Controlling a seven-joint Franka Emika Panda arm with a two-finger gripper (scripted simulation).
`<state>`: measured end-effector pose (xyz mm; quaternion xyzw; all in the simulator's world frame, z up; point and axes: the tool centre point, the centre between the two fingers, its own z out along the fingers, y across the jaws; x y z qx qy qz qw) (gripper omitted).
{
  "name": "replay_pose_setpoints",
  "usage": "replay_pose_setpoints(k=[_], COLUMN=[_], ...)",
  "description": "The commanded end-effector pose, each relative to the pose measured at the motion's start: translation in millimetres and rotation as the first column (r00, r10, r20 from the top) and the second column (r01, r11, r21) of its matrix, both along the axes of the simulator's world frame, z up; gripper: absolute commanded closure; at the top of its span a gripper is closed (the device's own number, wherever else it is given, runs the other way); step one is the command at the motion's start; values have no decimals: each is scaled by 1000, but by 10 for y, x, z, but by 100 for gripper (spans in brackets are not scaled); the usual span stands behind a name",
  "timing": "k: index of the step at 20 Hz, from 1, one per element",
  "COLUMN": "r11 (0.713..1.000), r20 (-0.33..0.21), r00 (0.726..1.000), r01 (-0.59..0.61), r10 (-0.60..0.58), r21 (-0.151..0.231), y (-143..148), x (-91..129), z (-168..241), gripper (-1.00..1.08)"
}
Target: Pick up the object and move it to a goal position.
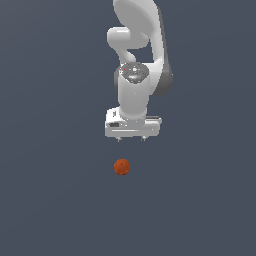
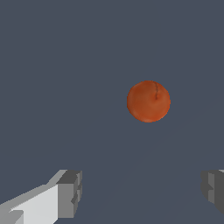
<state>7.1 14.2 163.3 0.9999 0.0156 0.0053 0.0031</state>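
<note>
A small orange-red ball [image 1: 121, 167] lies on the dark grey floor, in front of and below the white arm in the exterior view. It also shows in the wrist view [image 2: 148, 101], round with a mottled surface. My gripper [image 1: 131, 138] hangs above the ball, apart from it, a little to the exterior view's right. In the wrist view the gripper [image 2: 142, 192] is open and empty; one grey fingertip [image 2: 70, 192] and the other at the frame's edge stand wide apart, wider than the ball.
The flat dark grey floor [image 1: 50, 200] spreads all around the ball. The white arm [image 1: 137, 55] rises behind the gripper. No other object shows.
</note>
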Motion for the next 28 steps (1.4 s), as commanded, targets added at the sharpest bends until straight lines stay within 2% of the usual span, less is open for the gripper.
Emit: replay_pose_setpoints(k=[1, 8, 14, 21, 28], r11=[1000, 988, 949, 863, 740], r20=[-1, -4, -9, -16, -20], r00=[1000, 988, 949, 863, 740], r01=[26, 155, 316, 506, 672], r10=[-26, -155, -316, -506, -672], r21=[1, 7, 12, 14, 13], y=[-4, -41, -88, -147, -205], x=[12, 71, 146, 238, 327], z=[-11, -67, -139, -230, -320], gripper=[-92, -92, -92, -92, -92])
